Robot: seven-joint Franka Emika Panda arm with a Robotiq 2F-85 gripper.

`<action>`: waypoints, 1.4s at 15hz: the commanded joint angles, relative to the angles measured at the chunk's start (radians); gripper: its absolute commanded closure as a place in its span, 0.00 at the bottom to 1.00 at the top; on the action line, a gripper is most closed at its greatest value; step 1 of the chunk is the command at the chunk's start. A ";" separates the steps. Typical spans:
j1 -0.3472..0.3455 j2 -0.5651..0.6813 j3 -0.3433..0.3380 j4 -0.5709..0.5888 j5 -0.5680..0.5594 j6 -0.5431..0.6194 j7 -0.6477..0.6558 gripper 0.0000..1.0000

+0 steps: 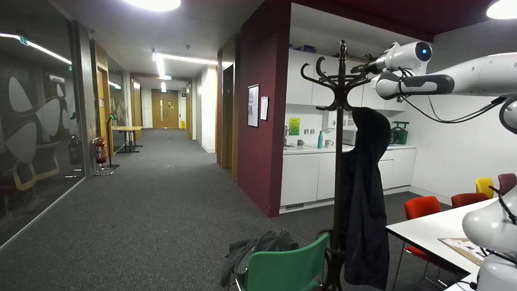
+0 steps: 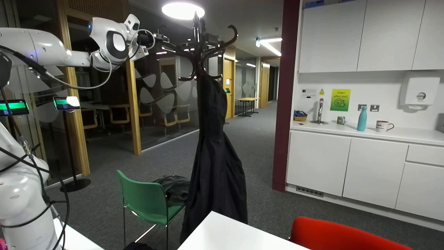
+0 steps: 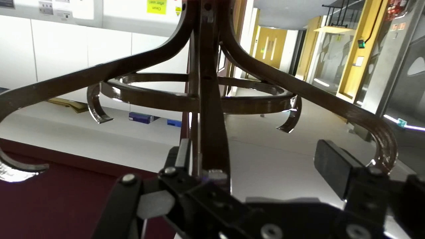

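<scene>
The gripper (image 3: pixel 257 158), jaws wide apart, probably reaches for 1 hook (image 3: pixel 213 136) high on the coat stand (image 1: pixel 338 169); next, aim gently.

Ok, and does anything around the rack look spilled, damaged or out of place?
Nothing looks spilled or damaged. One thing seems slightly out of place: a dark bundle, perhaps clothing, lies crumpled on the green chair, while the coat nearby hangs from the rack.
</scene>
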 commanded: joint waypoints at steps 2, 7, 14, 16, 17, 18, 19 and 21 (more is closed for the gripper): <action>-0.013 0.030 0.043 0.037 -0.028 0.021 -0.006 0.00; -0.018 0.035 0.082 0.043 -0.030 0.018 -0.001 0.00; -0.047 0.046 0.149 0.050 -0.035 0.009 0.009 0.00; -0.063 0.052 0.171 0.053 -0.036 0.005 0.013 0.00; -0.072 0.055 0.183 0.054 -0.038 0.004 0.015 0.00; -0.080 0.058 0.194 0.056 -0.038 0.003 0.015 0.00; -0.092 0.063 0.208 0.058 -0.041 0.003 0.017 0.00; -0.115 0.068 0.234 0.060 -0.050 0.003 0.019 0.00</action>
